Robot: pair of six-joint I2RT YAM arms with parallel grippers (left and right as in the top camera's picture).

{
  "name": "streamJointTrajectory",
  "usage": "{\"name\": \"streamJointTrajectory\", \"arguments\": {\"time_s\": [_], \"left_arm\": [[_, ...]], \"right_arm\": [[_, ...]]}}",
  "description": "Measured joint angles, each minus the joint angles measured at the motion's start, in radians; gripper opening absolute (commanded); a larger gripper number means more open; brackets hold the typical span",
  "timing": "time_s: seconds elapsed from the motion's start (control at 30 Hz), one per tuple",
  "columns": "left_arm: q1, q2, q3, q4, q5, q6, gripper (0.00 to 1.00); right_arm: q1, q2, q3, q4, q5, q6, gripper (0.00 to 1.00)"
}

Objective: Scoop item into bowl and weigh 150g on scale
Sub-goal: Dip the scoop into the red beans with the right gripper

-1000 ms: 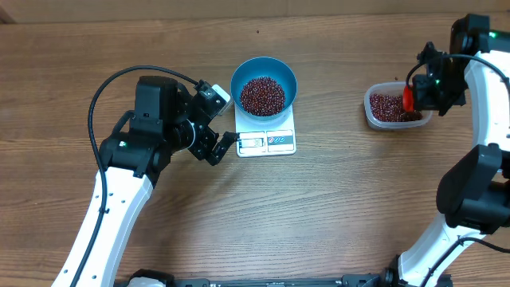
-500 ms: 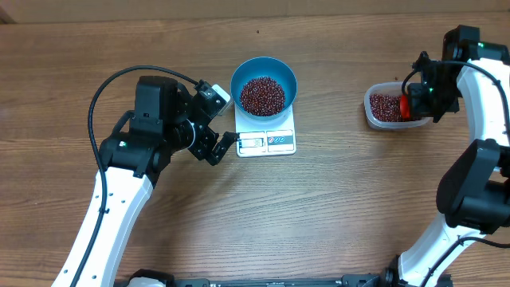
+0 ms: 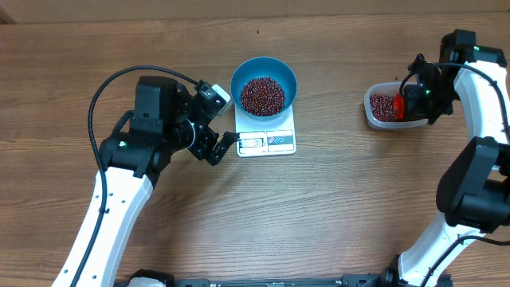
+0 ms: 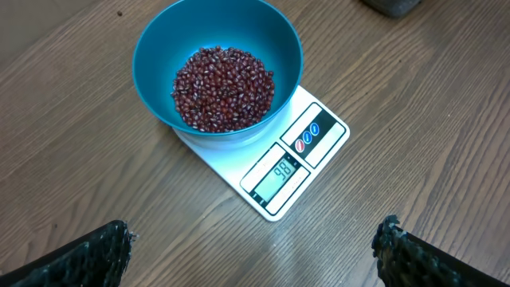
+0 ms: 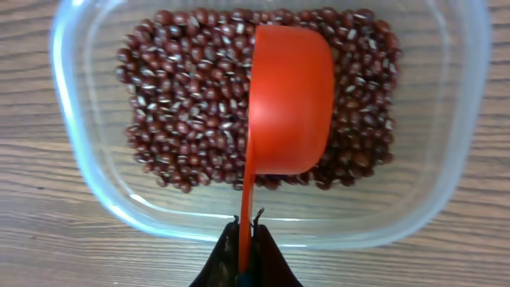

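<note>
Beans (image 4: 224, 88): small, hard, loose grains, likely to roll and spill, so better lifted by scoop than pinched. There are two heaps. One lies in the single blue bowl (image 4: 151, 48), the other in the single clear tub (image 5: 80, 159). One red scoop (image 5: 291, 100), probably light and stiff, sits over the tub's beans. The right end effector (image 5: 245, 231) is clamped on its thin handle. The bowl sits on the one white scale (image 4: 319, 127) on the counter (image 3: 319, 215). The left end effector (image 4: 253, 239) hangs near the scale, spread wide and empty.
</note>
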Motion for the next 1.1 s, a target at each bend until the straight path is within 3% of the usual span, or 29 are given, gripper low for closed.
{"name": "streamJointTrajectory", "arguments": {"time_s": [1.1], "left_arm": [[0.000,0.000,0.000,0.000,0.000,0.000,0.99]], "right_arm": [[0.000,0.008,-0.005,0.004,-0.075,0.031,0.04]]}}
